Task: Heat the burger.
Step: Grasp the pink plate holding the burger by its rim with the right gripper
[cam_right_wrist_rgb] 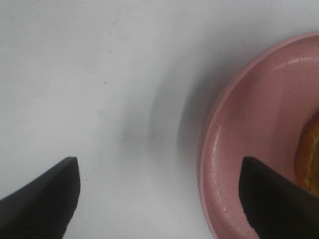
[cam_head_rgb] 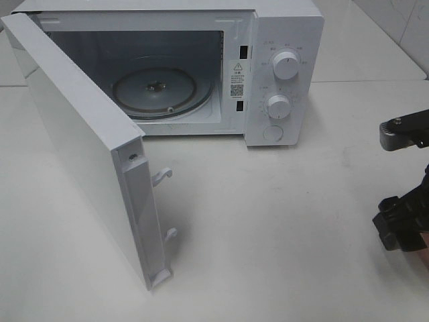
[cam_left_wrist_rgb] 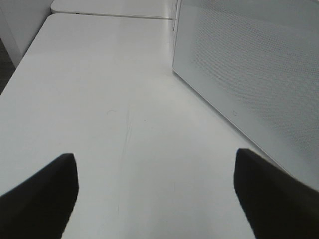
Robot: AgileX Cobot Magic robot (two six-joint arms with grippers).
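Observation:
Only a golden-brown sliver of the burger shows, at the edge of the right wrist view, sitting on a round pink plate. My right gripper is open just above the table, one finger over the plate's rim and the other over bare table. In the exterior high view that gripper is at the far right edge, and the burger is out of frame there. My left gripper is open over bare table beside the microwave door, with nothing between its fingers.
A white microwave stands at the back with its door swung wide open toward the front left. Its glass turntable has nothing on it. Two knobs sit on its right panel. White tabletop lies in front.

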